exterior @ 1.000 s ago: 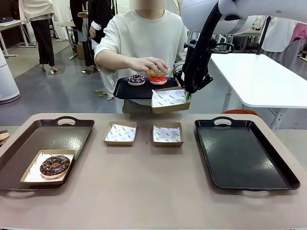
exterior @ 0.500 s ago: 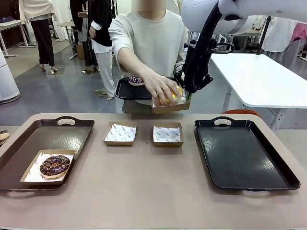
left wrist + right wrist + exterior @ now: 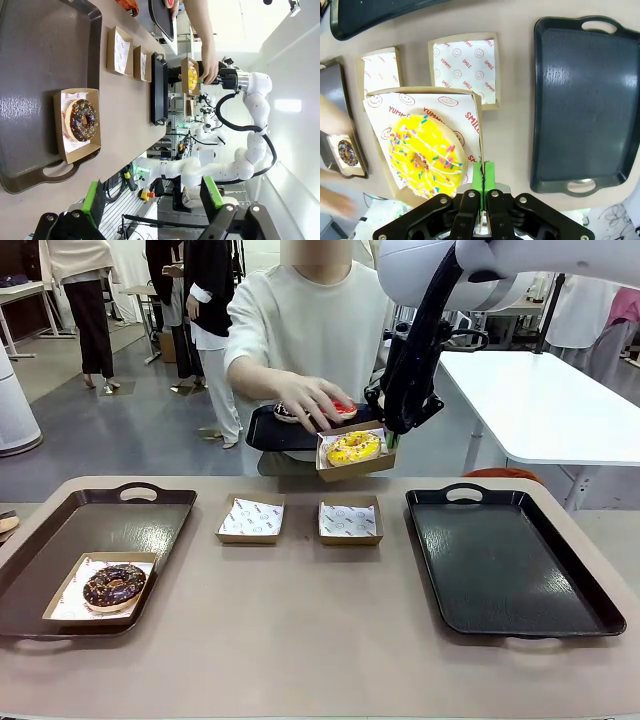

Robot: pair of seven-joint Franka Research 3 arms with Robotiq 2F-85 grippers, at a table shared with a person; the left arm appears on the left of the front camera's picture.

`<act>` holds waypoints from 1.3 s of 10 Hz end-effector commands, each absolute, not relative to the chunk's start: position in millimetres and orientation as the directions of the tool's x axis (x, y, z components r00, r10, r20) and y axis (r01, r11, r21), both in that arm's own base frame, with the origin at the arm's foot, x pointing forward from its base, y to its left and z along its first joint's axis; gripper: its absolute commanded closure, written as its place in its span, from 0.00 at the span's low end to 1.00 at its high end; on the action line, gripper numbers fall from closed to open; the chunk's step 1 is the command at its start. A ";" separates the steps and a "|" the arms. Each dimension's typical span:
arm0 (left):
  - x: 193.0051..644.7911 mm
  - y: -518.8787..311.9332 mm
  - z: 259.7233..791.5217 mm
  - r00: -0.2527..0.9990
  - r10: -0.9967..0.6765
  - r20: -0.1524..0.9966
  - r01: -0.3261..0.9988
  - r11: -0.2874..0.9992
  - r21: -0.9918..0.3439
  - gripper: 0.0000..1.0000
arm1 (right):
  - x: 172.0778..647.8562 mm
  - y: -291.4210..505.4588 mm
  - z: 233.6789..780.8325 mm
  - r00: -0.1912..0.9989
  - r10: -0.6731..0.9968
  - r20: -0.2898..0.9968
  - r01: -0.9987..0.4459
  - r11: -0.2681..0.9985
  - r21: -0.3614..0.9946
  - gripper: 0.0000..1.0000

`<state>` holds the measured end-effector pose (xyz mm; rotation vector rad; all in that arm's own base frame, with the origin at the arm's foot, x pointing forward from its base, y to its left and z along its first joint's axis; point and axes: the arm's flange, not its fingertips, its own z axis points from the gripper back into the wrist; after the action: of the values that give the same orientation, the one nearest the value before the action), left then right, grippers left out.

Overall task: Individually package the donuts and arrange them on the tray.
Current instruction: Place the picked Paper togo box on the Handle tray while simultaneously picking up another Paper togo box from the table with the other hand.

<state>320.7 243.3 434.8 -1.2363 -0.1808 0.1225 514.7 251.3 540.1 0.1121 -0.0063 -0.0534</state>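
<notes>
Noted yellow donut [image 3: 353, 448] seated in raised box [image 3: 352, 469], put there by person's hand [image 3: 315, 400], since drawn back toward red donut [image 3: 345, 408]. Right gripper [image 3: 481, 172] clamped shut on box rim; left gripper [image 3: 152, 197] wide, empty. Boxing done for this one — black tray [image 3: 520, 570] likely next.

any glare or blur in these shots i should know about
Front view: sheen on the black tray. Left wrist view: rolled sideways, white glare patch on the brown tray, background blown out. Right wrist view: yellow donut in its cardboard box crisp, the person's hand at the edge smeared.
</notes>
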 end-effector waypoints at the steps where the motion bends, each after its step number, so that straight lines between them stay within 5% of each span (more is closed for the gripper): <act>1: 319.1 244.9 435.6 0.978 0.192 0.077 0.012 0.317 -0.948 0.00 | 513.8 249.7 542.7 0.999 -0.053 0.004 0.052 0.991 0.119 1.00; 13: 319.1 244.9 435.6 0.978 0.192 0.077 0.012 0.317 -0.948 0.00 | 513.8 249.7 542.7 0.999 -0.053 0.004 0.052 0.991 0.119 1.00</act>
<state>320.7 243.4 434.7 -1.2363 -0.1807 0.1227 514.7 251.3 540.1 0.1121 -0.0063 -0.0534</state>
